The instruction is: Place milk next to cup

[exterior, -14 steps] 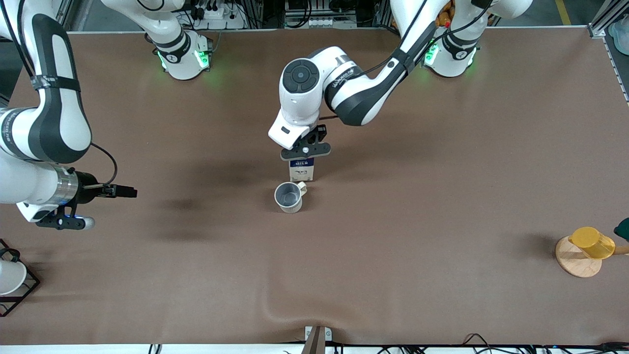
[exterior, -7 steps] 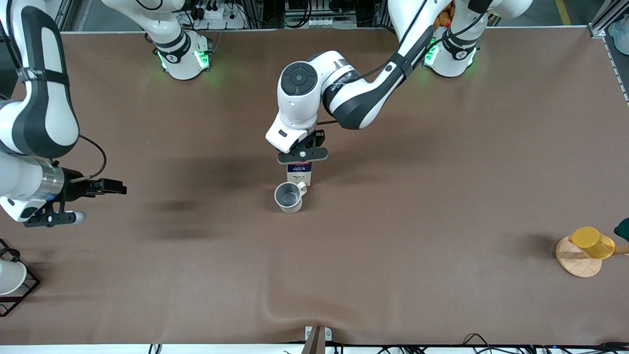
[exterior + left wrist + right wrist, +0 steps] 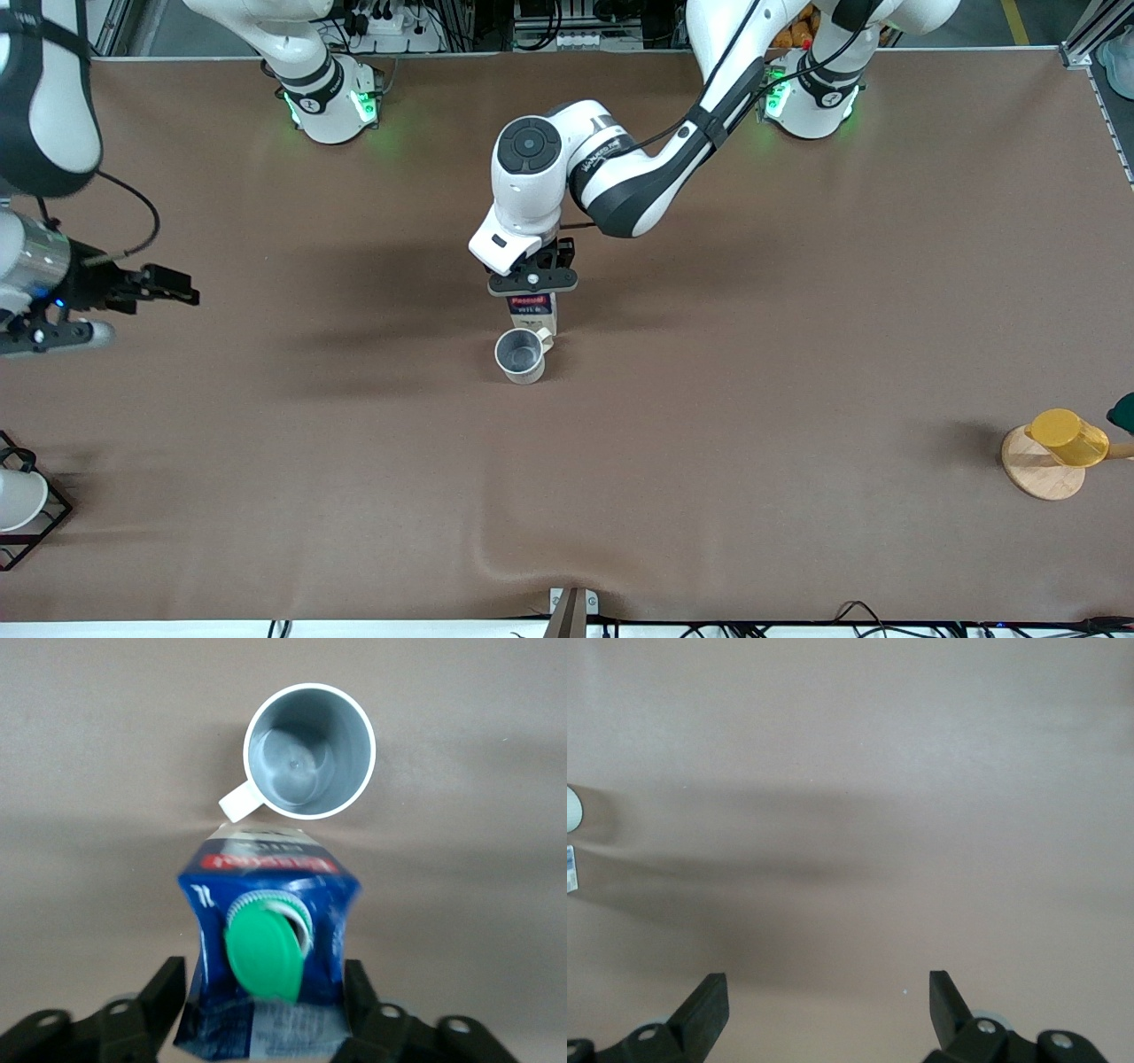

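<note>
Here left gripper [image 3: 532, 283] grips milk [image 3: 532, 310], label "MILK".

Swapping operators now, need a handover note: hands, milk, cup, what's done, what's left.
Left hand: over the middle of the table, fingers set around the milk at its top.
Right hand: open, empty, rising over bare table at the right arm's end.
Milk: upright, right beside the cup, on the side farther from the front camera, by its handle.
Done: milk brought to the cup.
Left: release the carton, if not yet done, and withdraw.
</note>
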Action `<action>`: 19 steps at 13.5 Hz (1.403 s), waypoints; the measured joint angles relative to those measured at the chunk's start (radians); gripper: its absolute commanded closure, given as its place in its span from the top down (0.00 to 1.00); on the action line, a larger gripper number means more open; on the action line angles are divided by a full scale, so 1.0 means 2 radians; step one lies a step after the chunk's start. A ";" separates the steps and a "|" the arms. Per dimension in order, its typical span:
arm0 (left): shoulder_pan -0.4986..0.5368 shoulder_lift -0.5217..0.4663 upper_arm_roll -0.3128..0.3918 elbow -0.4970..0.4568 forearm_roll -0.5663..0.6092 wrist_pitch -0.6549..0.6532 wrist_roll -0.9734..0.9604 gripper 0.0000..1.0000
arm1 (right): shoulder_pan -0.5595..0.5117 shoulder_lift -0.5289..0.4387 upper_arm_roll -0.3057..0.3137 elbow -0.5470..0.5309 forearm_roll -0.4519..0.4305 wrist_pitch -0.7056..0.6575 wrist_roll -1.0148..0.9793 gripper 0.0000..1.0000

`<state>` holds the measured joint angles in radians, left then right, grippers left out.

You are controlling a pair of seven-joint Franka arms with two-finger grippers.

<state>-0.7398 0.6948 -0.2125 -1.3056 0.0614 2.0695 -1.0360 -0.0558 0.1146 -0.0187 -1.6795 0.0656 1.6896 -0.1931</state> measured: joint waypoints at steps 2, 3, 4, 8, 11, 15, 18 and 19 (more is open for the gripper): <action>0.000 -0.002 0.000 0.009 0.000 -0.001 0.000 1.00 | 0.000 -0.023 0.003 -0.004 -0.005 -0.007 0.000 1.00; 0.000 -0.007 0.000 0.013 0.000 -0.004 0.000 1.00 | 0.000 -0.031 0.004 -0.004 -0.007 -0.014 0.000 1.00; 0.000 -0.014 0.000 0.016 0.000 -0.015 0.000 1.00 | 0.001 -0.037 0.004 -0.004 -0.011 -0.022 0.000 1.00; 0.016 -0.065 0.004 0.025 0.001 -0.079 -0.002 1.00 | 0.002 -0.069 0.004 -0.004 -0.018 -0.066 0.000 1.00; 0.092 -0.133 0.007 0.026 0.008 -0.144 0.019 1.00 | 0.002 -0.088 -0.005 -0.002 -0.020 -0.093 0.001 1.00; 0.215 -0.184 0.007 0.018 0.008 -0.194 0.116 1.00 | 0.002 -0.091 -0.018 0.005 -0.020 -0.115 0.007 1.00; 0.267 -0.186 0.009 0.012 0.008 -0.212 0.169 1.00 | 0.002 -0.092 -0.017 0.015 -0.020 -0.119 0.010 1.00; 0.284 -0.186 0.009 0.012 0.008 -0.214 0.193 1.00 | 0.002 -0.092 -0.016 0.016 -0.020 -0.120 0.010 1.00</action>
<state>-0.1715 0.3219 -0.1940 -1.2815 0.0781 1.6414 -0.6507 -0.0525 -0.0684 -0.0509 -1.6473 0.0254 1.4495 -0.1727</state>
